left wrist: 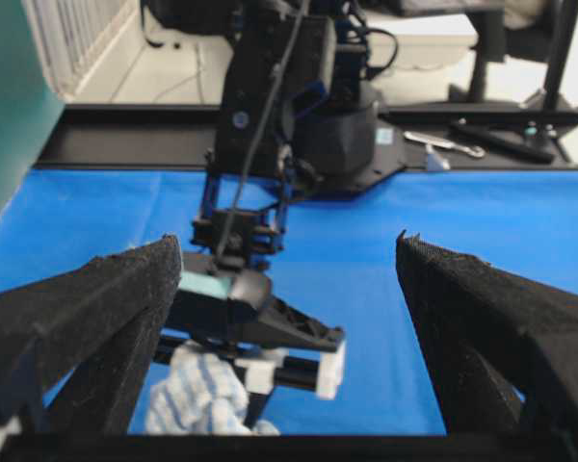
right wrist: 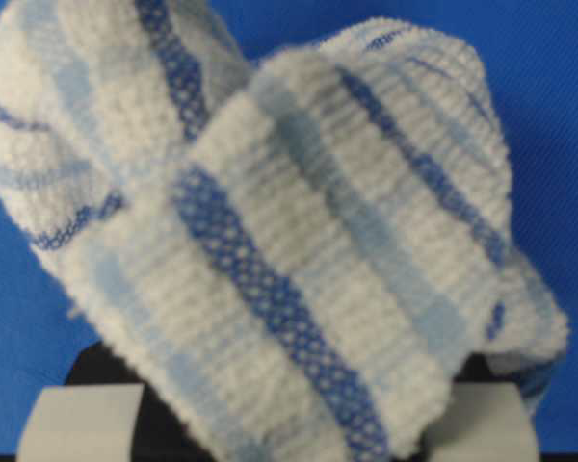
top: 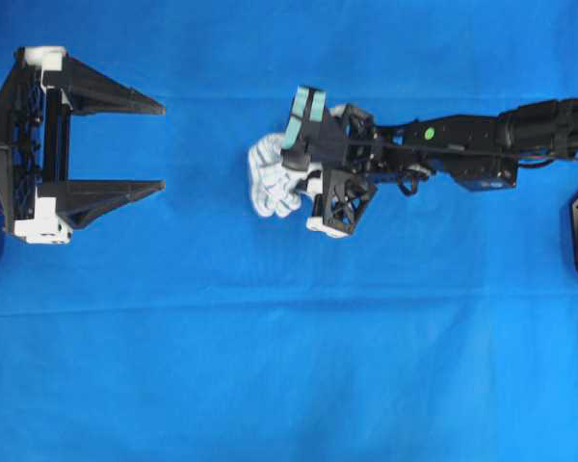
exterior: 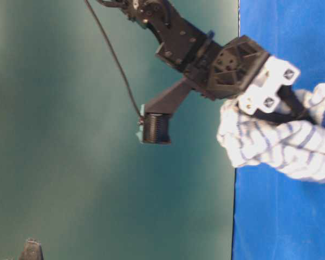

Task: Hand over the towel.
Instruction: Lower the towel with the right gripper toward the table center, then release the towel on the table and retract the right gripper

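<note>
The right gripper [top: 303,188], clamped on the bunched towel [top: 273,178], holds it out toward the left gripper [top: 159,141], whose jaws gape wide, well apart from the towel. The bundle appears to rest on the blue sheet [top: 289,366].

A wide bare stretch of blue-covered desk [top: 270,366] lies between the left gripper [top: 162,144], its fingers [top: 116,96] spread wide apart, and the bunched towel [top: 270,178] clamped in the right gripper [top: 303,173], with nothing standing between them.
</note>
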Controlling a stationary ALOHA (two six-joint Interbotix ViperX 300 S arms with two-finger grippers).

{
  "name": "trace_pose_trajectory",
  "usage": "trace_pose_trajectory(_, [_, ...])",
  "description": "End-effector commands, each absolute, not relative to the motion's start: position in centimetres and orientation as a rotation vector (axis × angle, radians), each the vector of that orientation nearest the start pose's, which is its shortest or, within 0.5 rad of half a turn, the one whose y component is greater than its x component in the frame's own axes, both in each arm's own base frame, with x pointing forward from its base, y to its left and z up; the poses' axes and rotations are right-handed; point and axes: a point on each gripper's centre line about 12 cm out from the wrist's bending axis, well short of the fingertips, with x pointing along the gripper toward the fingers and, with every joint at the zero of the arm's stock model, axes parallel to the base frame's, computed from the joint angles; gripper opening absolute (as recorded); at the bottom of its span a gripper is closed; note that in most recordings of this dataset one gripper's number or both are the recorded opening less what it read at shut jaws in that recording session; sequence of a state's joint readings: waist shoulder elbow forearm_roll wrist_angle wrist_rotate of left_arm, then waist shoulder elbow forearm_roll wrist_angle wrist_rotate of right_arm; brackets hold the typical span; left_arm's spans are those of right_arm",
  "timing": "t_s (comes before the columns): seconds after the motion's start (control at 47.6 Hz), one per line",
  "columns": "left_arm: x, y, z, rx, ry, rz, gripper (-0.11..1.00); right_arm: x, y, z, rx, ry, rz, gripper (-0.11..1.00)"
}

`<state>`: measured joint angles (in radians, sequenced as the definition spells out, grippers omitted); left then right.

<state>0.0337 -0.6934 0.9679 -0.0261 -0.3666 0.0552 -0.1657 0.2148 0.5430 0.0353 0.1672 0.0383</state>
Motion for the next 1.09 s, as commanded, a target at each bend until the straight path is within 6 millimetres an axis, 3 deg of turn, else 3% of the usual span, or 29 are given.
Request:
trace_pose_trajectory(0.0, [26.1,1.1,33.1,0.033,-0.108,0.05,0.94,40.8,-6.2,11.4,0.144,0.91,-0.171,0.06])
trace_pose_trajectory(0.294, [26.1,1.2,33.1,0.033,-0.108,0.052,0.94,40.8,-6.1,11.5,0.151,0.908,-0.172,0.08])
trace_pose_trajectory(0.336, [26.1,1.2,33.1,0.033,-0.108,0.052,0.94,40.8,-6.1,11.7,0.151,0.905,-0.172,0.15])
trace_pose_trajectory(0.462, [26.1,1.2,33.1,0.033,-0.106,0.053,0.94,40.7,-6.0,12.5,0.147,0.888,-0.169,0.54])
trace_pose_trajectory(0.525, [26.1,1.3,33.0,0.033,-0.106,0.056,0.94,40.5,-5.9,13.3,0.146,0.871,-0.168,0.68])
trace_pose_trajectory(0.567, [26.1,1.4,33.1,0.033,-0.108,0.059,0.94,40.4,-5.8,14.1,0.144,0.853,-0.166,0.72])
trace_pose_trajectory(0.777, [26.1,1.4,33.1,0.033,-0.108,0.061,0.94,39.0,-5.5,19.2,0.128,0.733,-0.158,0.69])
trace_pose_trajectory(1.072, [26.1,1.4,33.1,0.033,-0.108,0.062,0.94,35.2,-5.0,27.4,0.068,0.505,-0.148,0.69])
